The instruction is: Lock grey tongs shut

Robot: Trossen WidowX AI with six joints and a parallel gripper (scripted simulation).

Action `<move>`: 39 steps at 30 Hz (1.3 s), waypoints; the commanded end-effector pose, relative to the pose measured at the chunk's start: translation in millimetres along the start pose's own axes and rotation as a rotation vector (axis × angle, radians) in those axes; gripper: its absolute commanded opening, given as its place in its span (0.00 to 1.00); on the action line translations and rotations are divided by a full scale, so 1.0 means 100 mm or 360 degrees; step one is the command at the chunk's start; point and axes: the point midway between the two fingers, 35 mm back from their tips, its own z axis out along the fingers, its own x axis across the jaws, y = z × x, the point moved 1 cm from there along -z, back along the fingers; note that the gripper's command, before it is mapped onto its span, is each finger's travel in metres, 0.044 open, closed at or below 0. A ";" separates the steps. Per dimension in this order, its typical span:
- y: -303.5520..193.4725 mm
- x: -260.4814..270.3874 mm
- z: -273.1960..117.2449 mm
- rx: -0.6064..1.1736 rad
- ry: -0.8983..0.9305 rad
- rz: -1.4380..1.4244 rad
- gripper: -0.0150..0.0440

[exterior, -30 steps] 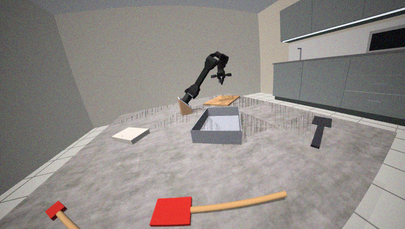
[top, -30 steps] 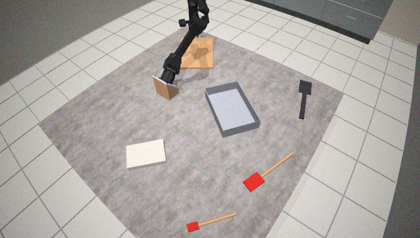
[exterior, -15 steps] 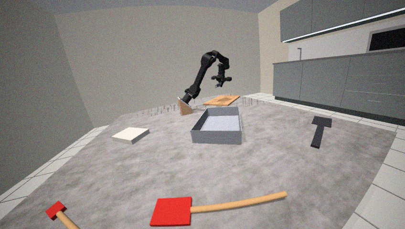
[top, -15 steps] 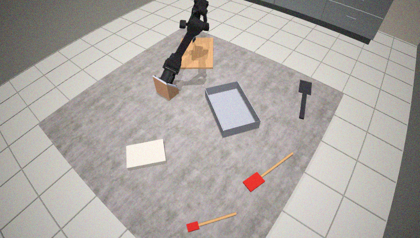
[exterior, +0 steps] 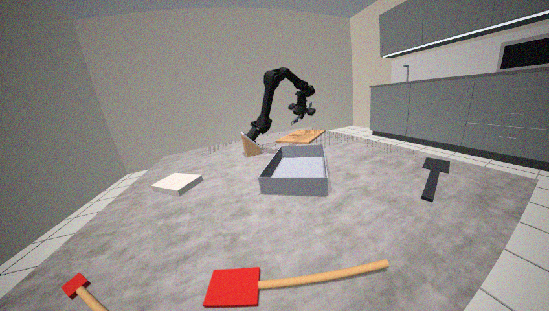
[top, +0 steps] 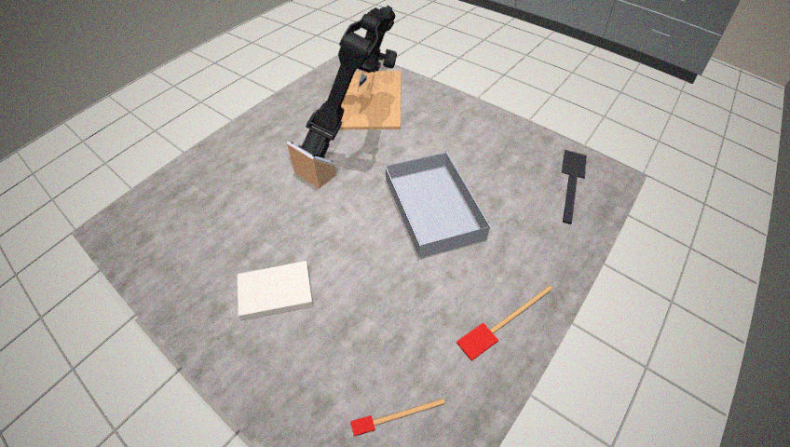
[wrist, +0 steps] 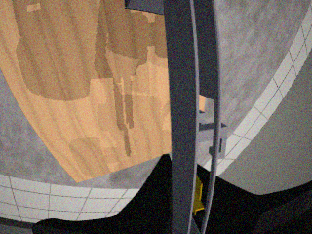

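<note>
The grey tongs (wrist: 182, 97) (exterior: 294, 120) are gripped in the air above the wooden board (top: 390, 120) (exterior: 319, 133) (wrist: 73, 163). My gripper (wrist: 171, 160) (exterior: 303, 112) is shut on them. In the wrist view their two arms run close together, nearly parallel, with a narrow gap between them. In the exterior view the tongs slant, one end low on the left and the other high on the right. Which end is the tips, and whether the lock is engaged, I cannot tell. The roasting tin (top: 454, 243) (exterior: 292, 186) stands empty, nearer the top and exterior views than the board.
A white block (top: 272, 288) (exterior: 177, 181) lies left of the tin. A black spatula (top: 574, 164) (exterior: 436, 164) lies to its right. A large red-headed tool (top: 477, 341) (exterior: 233, 287) and a smaller one (top: 362, 426) (exterior: 76, 285) lie in front. The arm's brown base block (top: 310, 169) (exterior: 250, 148) stands near the board.
</note>
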 end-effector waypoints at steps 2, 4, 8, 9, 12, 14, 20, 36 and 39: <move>-0.03 0.03 -0.02 0.0168 -0.0033 0.0007 0.00; -0.03 0.05 -0.02 0.0237 -0.0042 0.0005 0.00; -0.04 0.09 -0.05 0.0374 -0.0056 -0.0013 0.00; -0.04 0.09 -0.06 0.0408 -0.0058 -0.0021 0.00; -0.04 0.11 -0.09 0.0509 -0.0064 -0.0050 0.00; -0.04 0.12 -0.11 0.0574 -0.0066 -0.0076 0.00; 0.00 0.14 -0.19 0.0762 -0.0065 -0.0180 0.00; 0.26 0.03 -0.42 0.1147 -0.0033 -0.0637 0.00; 0.32 -0.01 -0.45 0.1184 -0.0028 -0.0721 0.00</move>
